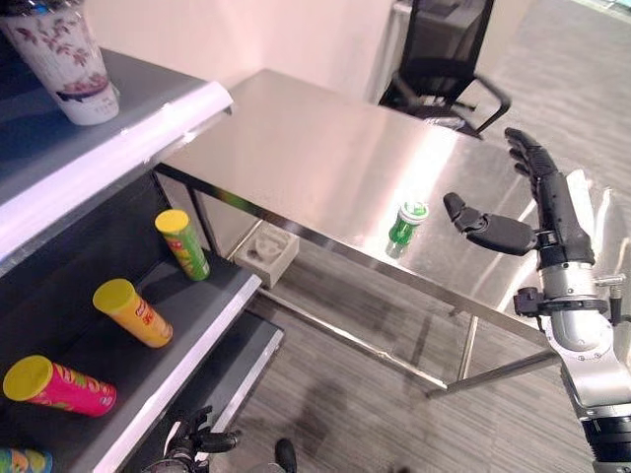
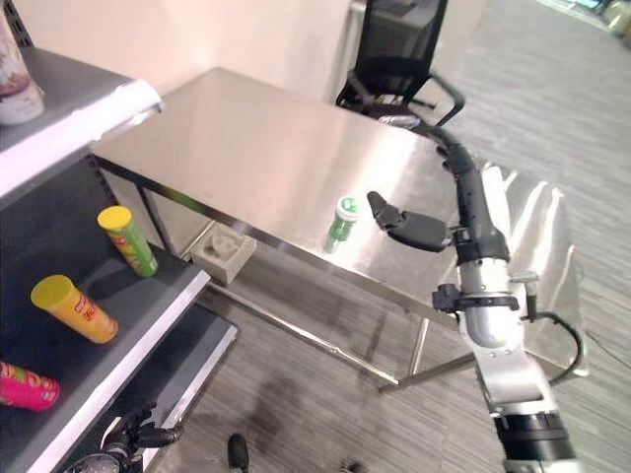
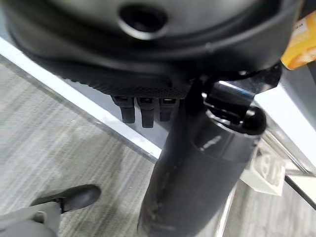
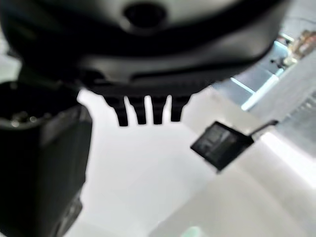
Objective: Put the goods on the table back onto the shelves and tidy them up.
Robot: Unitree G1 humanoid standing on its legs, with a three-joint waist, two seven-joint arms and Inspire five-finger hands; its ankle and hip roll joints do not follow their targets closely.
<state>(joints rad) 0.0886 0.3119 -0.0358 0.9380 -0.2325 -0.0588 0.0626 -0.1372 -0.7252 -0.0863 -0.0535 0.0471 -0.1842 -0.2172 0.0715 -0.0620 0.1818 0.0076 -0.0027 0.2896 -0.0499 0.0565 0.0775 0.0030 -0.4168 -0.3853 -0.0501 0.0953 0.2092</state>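
The right hand [image 1: 537, 212] hovered over the steel tabletop [image 1: 325, 158], fingers [image 1: 521, 148] straight and thumb spread apart, holding nothing. Just beside its thumb a green can [image 1: 407, 222] stood upright near the tabletop's front edge. Left of the tabletop, the shelf [image 1: 187, 315] carried yellow-lidded tubes [image 1: 133, 312], and the left hand [image 3: 143, 111] hung low by that shelf, fingers relaxed.

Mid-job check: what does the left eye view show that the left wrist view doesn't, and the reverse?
Left eye view alone: the green can standing on the steel table, the right hand open beside it without touching, the black chair, a patterned cup on the top shelf, and green and pink tubes standing on the lower shelf. Left wrist view alone: the left hand close up, fingers straight, holding nothing. Both: the yellow-orange tube and grey floor.
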